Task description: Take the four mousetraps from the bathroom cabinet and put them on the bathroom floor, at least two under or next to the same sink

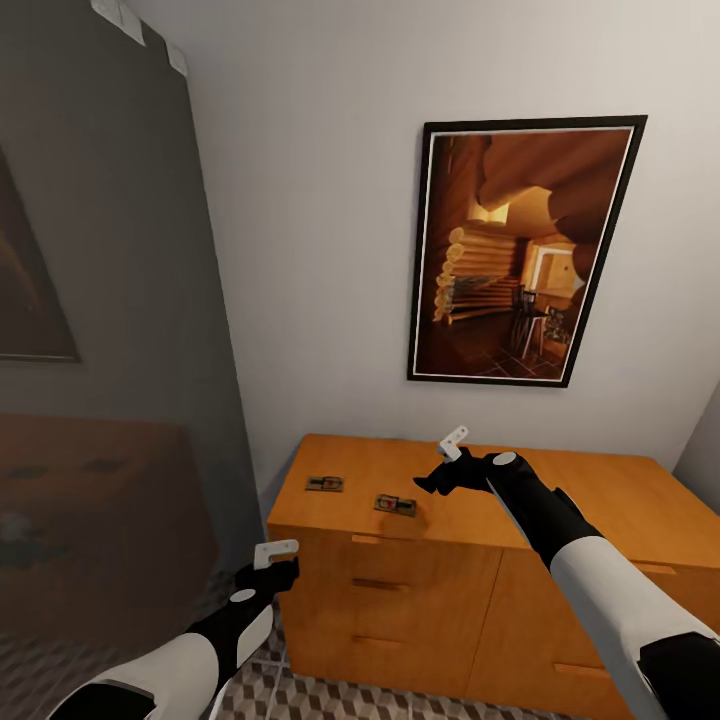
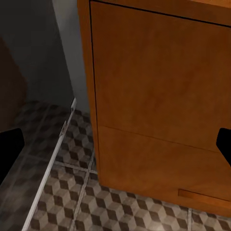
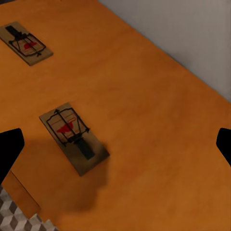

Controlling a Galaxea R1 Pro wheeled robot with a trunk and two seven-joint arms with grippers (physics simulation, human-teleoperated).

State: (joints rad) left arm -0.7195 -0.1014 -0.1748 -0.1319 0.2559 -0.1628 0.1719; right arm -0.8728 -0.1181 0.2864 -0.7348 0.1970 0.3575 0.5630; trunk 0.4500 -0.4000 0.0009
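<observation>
Two mousetraps lie on the cabinet's [image 1: 600,500] flat top, one [image 1: 325,484] near its left end and one [image 1: 395,505] just right of it. In the right wrist view the nearer mousetrap [image 3: 72,137] lies below the open jaws and the other mousetrap [image 3: 26,43] farther off. My right gripper [image 1: 432,487] hovers open and empty above the top, right of the nearer trap. My left gripper [image 1: 272,578] hangs open and empty low by the cabinet's left front corner, facing a drawer front [image 2: 159,86]. Patterned bathroom floor [image 2: 72,202] lies beneath. The bathroom sink is out of view.
A dark tinted glass panel [image 1: 110,300] stands left of the cabinet, its metal threshold [image 2: 53,159] running along the floor. A framed picture [image 1: 520,250] hangs on the white wall behind the cabinet. Drawer handles [image 1: 380,583] face me.
</observation>
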